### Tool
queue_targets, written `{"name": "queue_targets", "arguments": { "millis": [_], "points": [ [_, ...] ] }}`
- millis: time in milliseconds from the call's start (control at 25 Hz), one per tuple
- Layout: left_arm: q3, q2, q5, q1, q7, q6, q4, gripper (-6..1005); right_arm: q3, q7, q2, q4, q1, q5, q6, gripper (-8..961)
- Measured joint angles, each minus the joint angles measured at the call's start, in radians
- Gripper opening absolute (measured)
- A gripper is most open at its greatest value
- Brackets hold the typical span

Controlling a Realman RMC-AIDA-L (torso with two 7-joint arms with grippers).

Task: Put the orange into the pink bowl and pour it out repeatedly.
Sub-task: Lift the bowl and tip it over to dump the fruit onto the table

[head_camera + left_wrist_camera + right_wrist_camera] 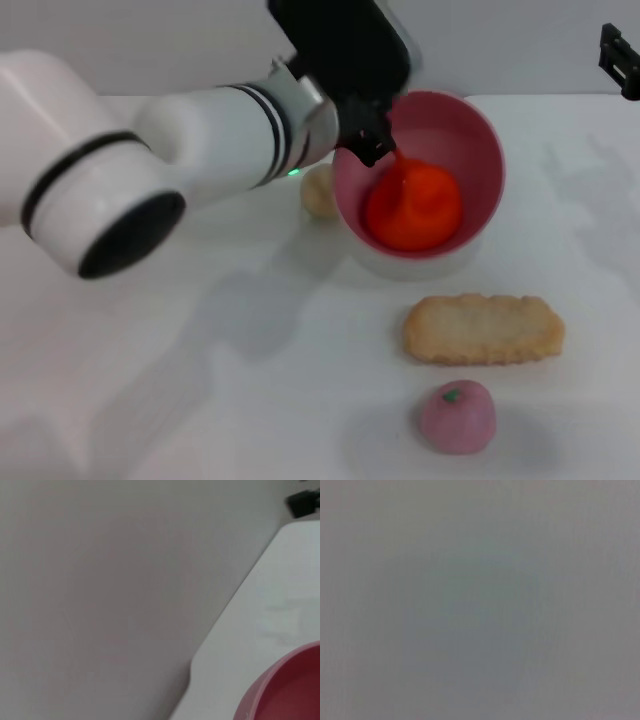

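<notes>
Nearest, a pink apple (457, 416) and a biscuit (484, 328) lie idle. Farther, the left gripper (372, 140) clamps the tilted pink bowl (470, 130)'s left rim, the orange (413, 209) sliding inside: pouring is underway, so further tipping seems needed. The right gripper (620, 58) is moving far right.

A white bench (250, 400) under soft, even light meets a plain pale grey wall (150, 30) at its far edge.

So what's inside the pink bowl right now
The orange lies inside the tilted pink bowl, against its lower wall. The left gripper at the rim covers part of the bowl's inside there.
</notes>
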Motion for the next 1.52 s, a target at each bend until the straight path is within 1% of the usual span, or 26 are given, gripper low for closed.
{"name": "queue_targets", "arguments": {
  "millis": [80, 240, 320, 360, 400, 440, 600, 680, 720, 880, 1000, 1080, 1120, 1160, 1360, 1520],
  "points": [
    [0.029, -0.002, 0.064, -0.004, 0.009, 0.019, -0.007, 44, 0.014, 0.008, -0.001, -0.001, 0.002, 0.001, 0.015, 607],
    [0.105, -0.007, 0.247, 0.005, 0.007, 0.106, -0.038, 44, 0.047, 0.023, -0.001, 0.0, -0.002, 0.022, 0.03, 607],
    [0.13, -0.007, 0.307, 0.008, 0.007, 0.142, -0.052, 44, 0.081, 0.025, -0.001, 0.005, -0.009, 0.066, 0.041, 607],
    [0.145, -0.007, 0.368, 0.01, 0.002, 0.167, -0.059, 44, 0.119, 0.025, -0.002, 0.01, -0.014, 0.115, 0.062, 608],
    [0.145, -0.007, 0.368, 0.01, 0.002, 0.167, -0.059, 44, 0.138, 0.025, -0.003, 0.011, -0.015, 0.138, 0.077, 608],
    [0.153, -0.007, 0.398, 0.011, -0.003, 0.179, -0.063, 44, 0.138, 0.025, -0.003, 0.011, -0.015, 0.138, 0.077, 608],
    [0.205, -0.007, 0.566, 0.029, -0.024, 0.263, -0.093, 43, 0.198, 0.019, -0.004, 0.014, -0.016, 0.19, 0.151, 608],
    [0.232, -0.008, 0.651, 0.034, -0.037, 0.299, -0.11, 43, 0.199, 0.019, -0.004, 0.014, -0.017, 0.191, 0.162, 608],
    [0.232, -0.008, 0.651, 0.034, -0.037, 0.299, -0.11, 43, 0.199, 0.019, -0.004, 0.014, -0.017, 0.191, 0.162, 608],
    [0.272, -0.008, 0.803, 0.037, -0.042, 0.317, -0.139, 43, 0.199, 0.019, -0.004, 0.014, -0.014, 0.191, 0.175, 609],
    [0.287, -0.008, 0.866, 0.039, -0.043, 0.319, -0.141, 43, 0.197, 0.02, -0.004, 0.014, -0.008, 0.192, 0.178, 609],
    [0.287, -0.008, 0.866, 0.039, -0.043, 0.319, -0.141, 43, 0.194, 0.02, -0.004, 0.014, -0.005, 0.193, 0.178, 609],
    [0.291, -0.008, 0.889, 0.041, -0.045, 0.319, -0.141, 42, 0.193, 0.02, -0.004, 0.014, -0.003, 0.193, 0.178, 609],
    [0.3, -0.007, 1.009, 0.046, -0.095, 0.319, -0.141, 42, 0.191, 0.02, -0.004, 0.014, -0.001, 0.193, 0.178, 609],
    [0.327, -0.007, 1.205, 0.048, -0.183, 0.288, -0.14, 42, 0.19, 0.022, -0.006, 0.015, 0.008, 0.194, 0.184, 609],
    [0.337, -0.008, 1.35, 0.048, -0.302, 0.249, -0.141, 43, 0.189, 0.022, -0.006, 0.016, 0.012, 0.194, 0.187, 610]
  ]
}}
